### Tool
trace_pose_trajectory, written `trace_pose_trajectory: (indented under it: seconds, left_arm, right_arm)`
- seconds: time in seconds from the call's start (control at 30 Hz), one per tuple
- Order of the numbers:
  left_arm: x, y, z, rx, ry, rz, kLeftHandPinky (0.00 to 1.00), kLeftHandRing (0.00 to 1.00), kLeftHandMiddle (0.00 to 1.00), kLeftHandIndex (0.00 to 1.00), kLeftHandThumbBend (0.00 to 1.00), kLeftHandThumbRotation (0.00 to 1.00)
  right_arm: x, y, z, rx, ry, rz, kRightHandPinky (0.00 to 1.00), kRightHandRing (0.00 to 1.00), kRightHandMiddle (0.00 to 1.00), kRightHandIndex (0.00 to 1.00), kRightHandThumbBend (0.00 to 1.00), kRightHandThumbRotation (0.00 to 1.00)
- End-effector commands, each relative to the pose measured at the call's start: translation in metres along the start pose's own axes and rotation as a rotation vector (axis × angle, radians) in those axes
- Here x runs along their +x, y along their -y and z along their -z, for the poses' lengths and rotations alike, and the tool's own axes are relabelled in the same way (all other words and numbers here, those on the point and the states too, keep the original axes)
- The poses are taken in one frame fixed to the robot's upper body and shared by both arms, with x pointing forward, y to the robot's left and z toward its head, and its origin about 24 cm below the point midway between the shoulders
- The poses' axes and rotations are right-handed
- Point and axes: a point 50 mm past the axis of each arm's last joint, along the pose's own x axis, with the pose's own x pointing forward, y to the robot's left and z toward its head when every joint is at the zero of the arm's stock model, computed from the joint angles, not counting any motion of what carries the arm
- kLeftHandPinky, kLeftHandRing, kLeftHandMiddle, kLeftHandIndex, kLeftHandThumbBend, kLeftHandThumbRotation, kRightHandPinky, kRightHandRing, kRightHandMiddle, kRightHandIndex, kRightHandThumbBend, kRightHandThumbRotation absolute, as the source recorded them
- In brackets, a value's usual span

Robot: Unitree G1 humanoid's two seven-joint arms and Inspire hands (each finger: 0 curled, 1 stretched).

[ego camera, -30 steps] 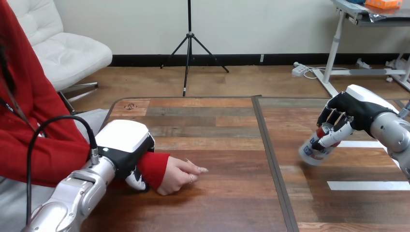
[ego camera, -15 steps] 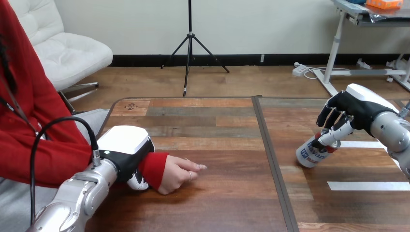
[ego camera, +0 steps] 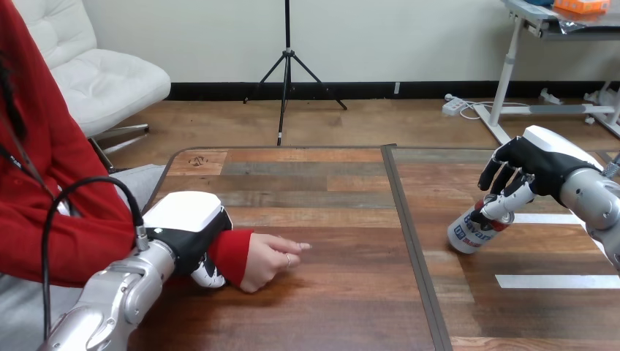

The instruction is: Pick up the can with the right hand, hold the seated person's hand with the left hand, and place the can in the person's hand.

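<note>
Lowered can (ego camera: 468,238) — white, blue lettering, tilted

Wooden table (ego camera: 329,307) w/ white tape strips (ego camera: 556,281) (rt side)

table (ego camera: 329,292): wood planks, grain showing, low satin sheen, nothing glossy
strip down the middle (ego camera: 409,234): dark, smooth, looks like metal, pretty matt
tape strips (ego camera: 556,280): white, flat, matt
can (ego camera: 471,232): smooth metal, shiny printed skin
left hand (ego camera: 186,227): glossy hard white plastic shell, matt black underneath
right hand (ego camera: 537,164): same deal, glossy white over matt black
left forearm (ego camera: 121,296): silver metal, soft brushed shine
sleeve (ego camera: 230,252): red knit cloth, soft, matt
</note>
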Motion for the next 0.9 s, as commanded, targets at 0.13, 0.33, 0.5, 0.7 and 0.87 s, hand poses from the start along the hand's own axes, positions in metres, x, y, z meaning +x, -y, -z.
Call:
trace_pose_trajectory:
  seconds: [0.13, 0.33, 0.5, 0.7, 0.87]
  left_arm:
    - [-0.001, -0.015, -0.005, -0.077, 0.044, -0.08, 0.21, 0.28, 0.37, 0.36, 0.76, 0.0]
    - [-0.004, -0.022, -0.005, -0.109, 0.061, -0.127, 0.23, 0.3, 0.37, 0.37, 0.76, 0.0]
    - [-0.007, -0.028, -0.006, -0.115, 0.076, -0.152, 0.23, 0.3, 0.37, 0.37, 0.75, 0.0]
    - [-0.009, -0.034, -0.007, -0.126, 0.076, -0.171, 0.25, 0.32, 0.38, 0.37, 0.74, 0.0]
    - [-0.011, -0.038, -0.007, -0.148, 0.083, -0.185, 0.26, 0.32, 0.39, 0.38, 0.75, 0.0]
  right_arm:
    - [0.001, 0.039, -0.024, 0.01, 0.087, 0.135, 0.45, 0.48, 0.51, 0.5, 0.8, 0.0]
    - [0.001, 0.04, -0.027, 0.001, 0.101, 0.137, 0.44, 0.47, 0.5, 0.49, 0.8, 0.0]
    - [0.001, 0.041, -0.029, -0.017, 0.101, 0.131, 0.45, 0.47, 0.5, 0.49, 0.79, 0.0]
    - [0.001, 0.042, -0.031, -0.016, 0.108, 0.129, 0.46, 0.47, 0.5, 0.48, 0.79, 0.0]
    - [0.001, 0.043, -0.032, -0.018, 0.109, 0.126, 0.44, 0.46, 0.49, 0.48, 0.78, 0.0]
